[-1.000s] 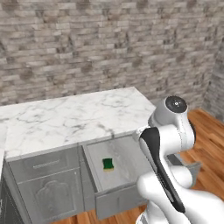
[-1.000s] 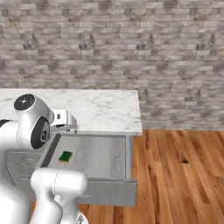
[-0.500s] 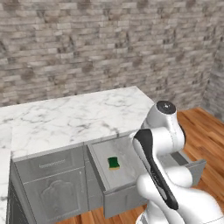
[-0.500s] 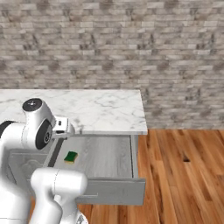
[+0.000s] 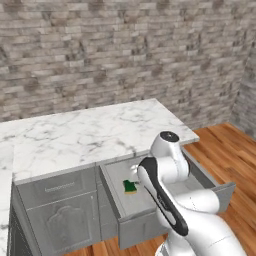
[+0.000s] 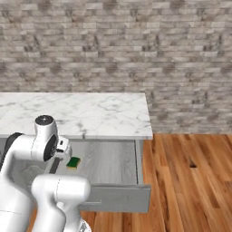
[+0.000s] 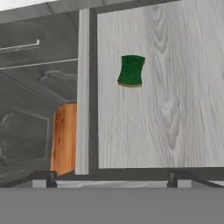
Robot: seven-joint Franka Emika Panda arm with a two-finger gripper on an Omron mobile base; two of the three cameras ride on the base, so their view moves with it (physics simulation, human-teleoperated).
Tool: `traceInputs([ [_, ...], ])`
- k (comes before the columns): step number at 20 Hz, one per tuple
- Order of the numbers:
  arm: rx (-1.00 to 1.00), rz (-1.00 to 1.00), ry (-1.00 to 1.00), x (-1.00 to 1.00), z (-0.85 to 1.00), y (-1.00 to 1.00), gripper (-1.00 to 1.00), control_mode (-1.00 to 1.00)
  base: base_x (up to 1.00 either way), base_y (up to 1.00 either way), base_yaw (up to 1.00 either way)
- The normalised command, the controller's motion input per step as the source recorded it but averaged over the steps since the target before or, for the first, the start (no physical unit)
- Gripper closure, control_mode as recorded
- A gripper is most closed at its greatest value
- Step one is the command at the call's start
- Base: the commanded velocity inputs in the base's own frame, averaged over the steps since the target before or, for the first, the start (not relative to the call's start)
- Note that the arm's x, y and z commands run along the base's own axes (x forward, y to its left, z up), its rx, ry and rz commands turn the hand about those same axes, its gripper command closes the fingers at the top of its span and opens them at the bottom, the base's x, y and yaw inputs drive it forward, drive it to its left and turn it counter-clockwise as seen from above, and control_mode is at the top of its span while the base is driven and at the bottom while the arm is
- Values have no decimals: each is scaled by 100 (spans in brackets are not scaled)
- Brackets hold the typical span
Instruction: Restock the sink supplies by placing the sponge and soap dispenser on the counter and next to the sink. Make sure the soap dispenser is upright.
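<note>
You have the sponge (image 7: pixel 131 70) lying green side up on the grey wood-grain floor of the open drawer (image 5: pixel 150 200), near the drawer's left wall (as the hand view frames it) and touching nothing else. The drawer stands pulled out beneath the counter (image 5: pixel 85 135). Your gripper (image 7: pixel 113 178) hangs above the drawer, jaws spread wide, holding nothing.

A grey-brown brick wall (image 6: pixel 113 45) runs behind the unit. Wood plank floor (image 6: pixel 190 181), orange-brown, lies to the right. Grey cabinet fronts (image 5: pixel 55 210) stand below the worktop; one drawer (image 6: pixel 113 163) stands pulled open, its bottom pale grey woodgrain. Light is even, with no hard shadows.
</note>
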Motion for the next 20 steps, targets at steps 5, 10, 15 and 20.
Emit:
traceInputs([
  [5, 0, -7, 5, 3, -47, 18, -100, -100, 0, 0, 0],
  [10, -1, -7, 2, 8, -17, -1, -100, -100, 0, 0, 0],
  [15, -1, -9, 8, 36, -41, -2, -100, -100, 0, 0, 0],
  [20, 0, -9, 9, 40, -43, -1, -100, -100, 0, 0, 0],
])
